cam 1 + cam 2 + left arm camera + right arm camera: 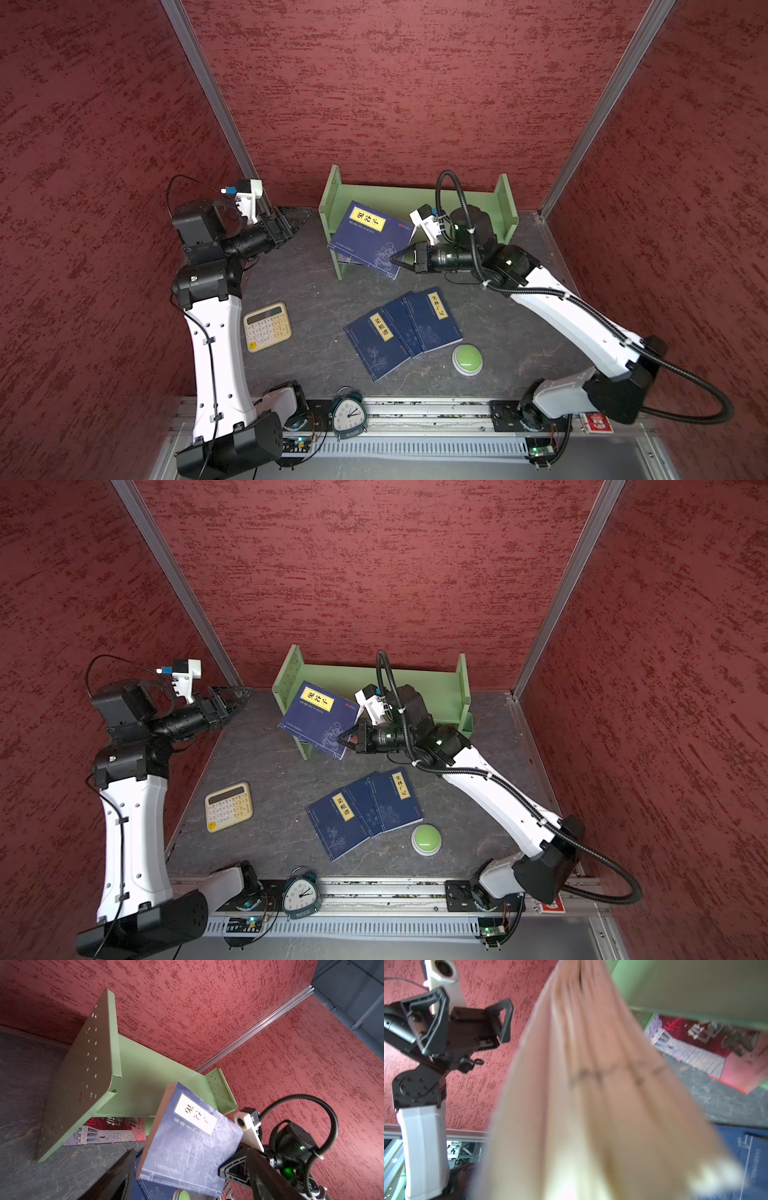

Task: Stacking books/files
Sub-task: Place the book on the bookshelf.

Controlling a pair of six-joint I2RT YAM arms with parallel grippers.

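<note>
**Right hand and held book, seen from above.** My right gripper (pixel 398 260) is clamped on the near short edge of a navy book (pixel 365 237). In the right wrist view, that book's fanned page edges fill the centre of the frame.

The book lies left of my hand, just above frame centre. It is raised and tilted over the left end of the green shelf (pixel 415 198). Its long axis runs from my fingers toward the upper left, roughly in line with my reach.

A red-and-white book (pixel 108 1132) lies flat on the lower level at that end of the shelf. Three fanned navy books (pixel 401 330) rest below centre, well apart from my hand.

My left gripper (pixel 297 218) hangs at upper left with its jaws wide and empty, so it is the farther hand.

As I judge it, the coming move turns on swinging the book's long axis to fit the shelf it is meant to go into.
</note>
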